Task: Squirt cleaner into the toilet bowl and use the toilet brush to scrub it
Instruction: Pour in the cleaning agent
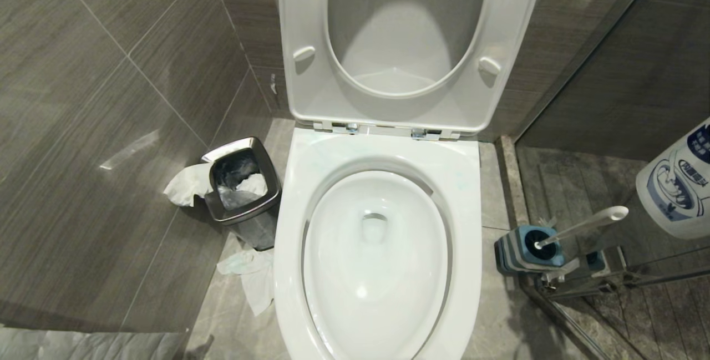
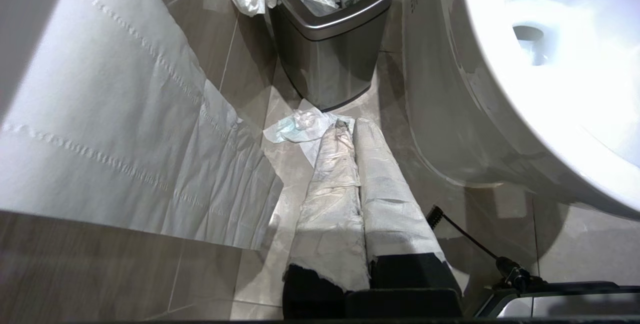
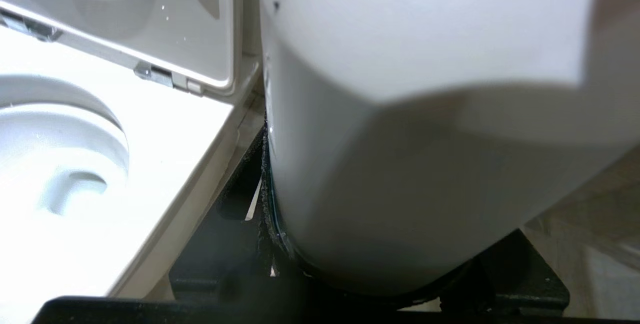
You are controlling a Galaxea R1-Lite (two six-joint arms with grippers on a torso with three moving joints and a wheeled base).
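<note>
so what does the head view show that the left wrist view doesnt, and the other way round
Only the head view shows the raised seat, the toilet brush standing in its holder, and the white cleaner bottle at the right edge.

Only the left wrist view shows the left gripper, fingers pressed together, low over the floor, and a hanging sheet of toilet paper.

Both show the toilet bowl, the steel waste bin and crumpled paper on the floor beside it.
</note>
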